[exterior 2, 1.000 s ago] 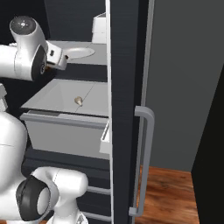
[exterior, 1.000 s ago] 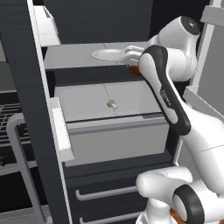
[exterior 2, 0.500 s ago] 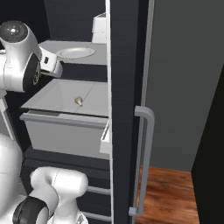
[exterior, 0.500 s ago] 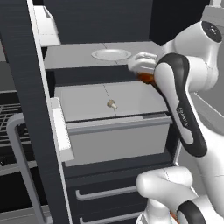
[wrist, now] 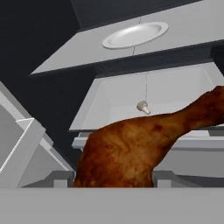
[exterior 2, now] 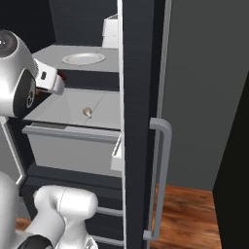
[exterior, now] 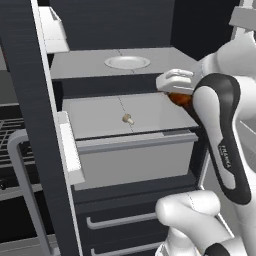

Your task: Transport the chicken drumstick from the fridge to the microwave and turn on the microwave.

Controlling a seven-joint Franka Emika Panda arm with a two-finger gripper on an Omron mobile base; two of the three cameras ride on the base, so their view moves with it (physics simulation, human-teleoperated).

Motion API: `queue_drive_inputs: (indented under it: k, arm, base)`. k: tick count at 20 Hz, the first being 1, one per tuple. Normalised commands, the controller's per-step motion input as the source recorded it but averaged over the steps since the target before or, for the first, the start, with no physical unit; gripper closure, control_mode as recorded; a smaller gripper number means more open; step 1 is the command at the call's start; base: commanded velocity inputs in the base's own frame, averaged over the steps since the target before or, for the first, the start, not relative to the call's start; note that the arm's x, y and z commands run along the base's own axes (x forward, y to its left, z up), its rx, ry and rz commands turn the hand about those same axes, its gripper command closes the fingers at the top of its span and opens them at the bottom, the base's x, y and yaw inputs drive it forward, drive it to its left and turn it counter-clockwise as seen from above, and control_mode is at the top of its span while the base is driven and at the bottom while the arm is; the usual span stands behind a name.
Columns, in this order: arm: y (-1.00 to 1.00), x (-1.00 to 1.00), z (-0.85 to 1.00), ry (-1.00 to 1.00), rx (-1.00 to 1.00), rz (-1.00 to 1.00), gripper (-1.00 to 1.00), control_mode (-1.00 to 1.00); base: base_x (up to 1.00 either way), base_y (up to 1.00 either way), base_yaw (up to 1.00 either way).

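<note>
The gripper (exterior: pixel 176 90), clamped on the drumstick (wrist: pixel 131 148), is clearing the fridge (exterior: pixel 30 75); next, carrying toward the microwave, plate (wrist: pixel 135 35) at twelve o'clock.

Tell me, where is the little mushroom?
The mushroom lies on the flat top of the fridge's pull-out drawer, near its middle. It is below the shelf with the white plate and left of the gripper in the left base view.

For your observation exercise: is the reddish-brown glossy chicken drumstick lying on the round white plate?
No: the chicken drumstick sits in the gripper, away from the empty plate.
</note>
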Motion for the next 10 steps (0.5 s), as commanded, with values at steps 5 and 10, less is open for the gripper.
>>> queue_drive_inputs:
  k: [5,10]
  arm:
    - [-0.12,-0.47,0.00,0.00,-0.02,0.00,1.00,-1.00]
    - [-0.14,-0.39,0.00,0.00,-0.02,0.00,1.00,-1.00]
  base:
    - [0.00,0.00,0.00]
    - [0.00,0.00,0.00]
